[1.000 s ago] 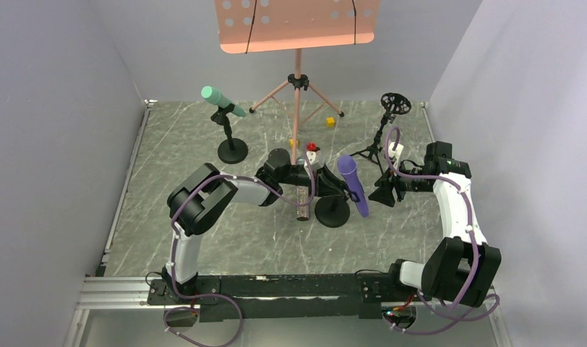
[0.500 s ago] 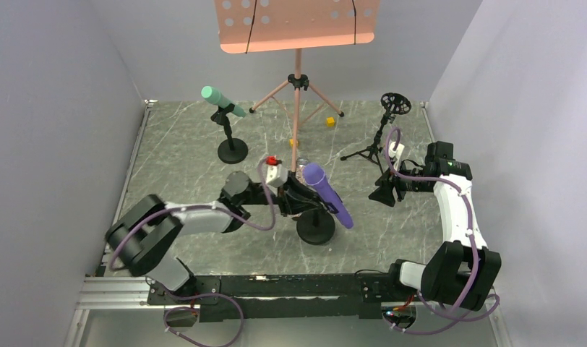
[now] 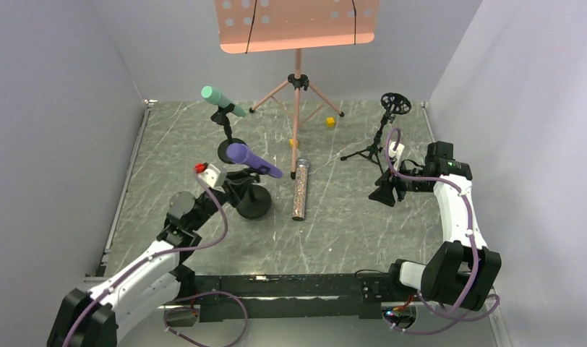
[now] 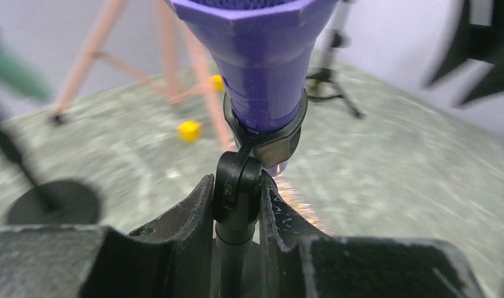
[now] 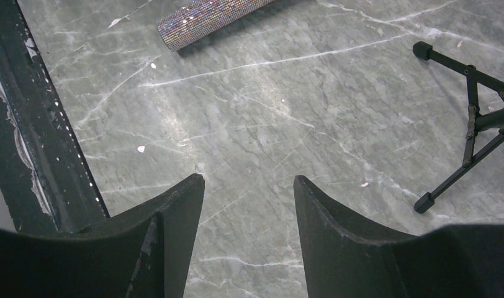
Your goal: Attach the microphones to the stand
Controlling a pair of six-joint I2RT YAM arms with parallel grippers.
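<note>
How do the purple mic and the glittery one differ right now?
The purple microphone sits clipped in a round-based stand, tilted; the glittery microphone lies flat on the table, unmounted. The left gripper clamps the purple one's stand; nothing touches the glittery one. Both are stick-shaped handhelds.

your top view looks down from high behind the arm bases over the tabletop [image 3: 168, 144]. your left wrist view sits close to the mic stand [image 4: 237, 186] and purple mic [image 4: 262, 62], facing level toward the music stand [image 4: 167, 43]. your right wrist view looks steeply down at the tabletop, sharing the glitter mic [image 5: 206, 18] with the top view.
</note>
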